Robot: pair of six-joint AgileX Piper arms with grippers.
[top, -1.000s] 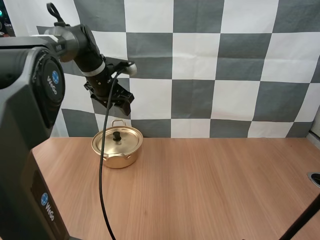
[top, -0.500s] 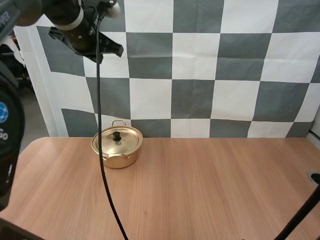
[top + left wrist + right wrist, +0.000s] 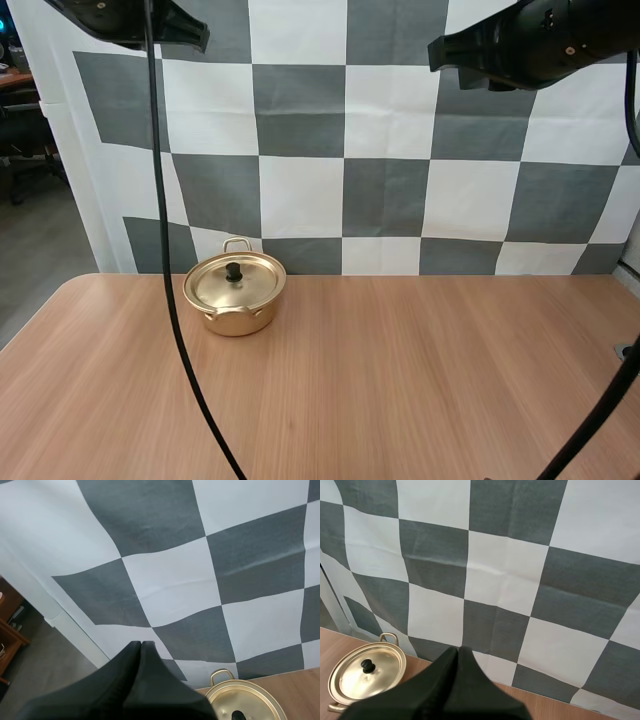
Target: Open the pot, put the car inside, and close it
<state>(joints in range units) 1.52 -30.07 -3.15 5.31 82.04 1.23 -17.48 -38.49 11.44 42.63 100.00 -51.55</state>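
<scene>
Hanging high: left pincer (image 3: 141, 643) clenched empty, right pincer (image 3: 458, 648) likewise; lid (image 3: 215, 286) on pot (image 3: 236, 322).

No text, brand, number or sign can be read. The gold pot (image 3: 234, 292) and the wooden counter (image 3: 400, 380) show plain surfaces.

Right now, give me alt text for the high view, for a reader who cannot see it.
A round gold metal pot, its lid with a black knob on, stands near the far edge at the left of a light wooden table. The left gripper and right gripper hang high above the table, well clear of the pot.
</scene>
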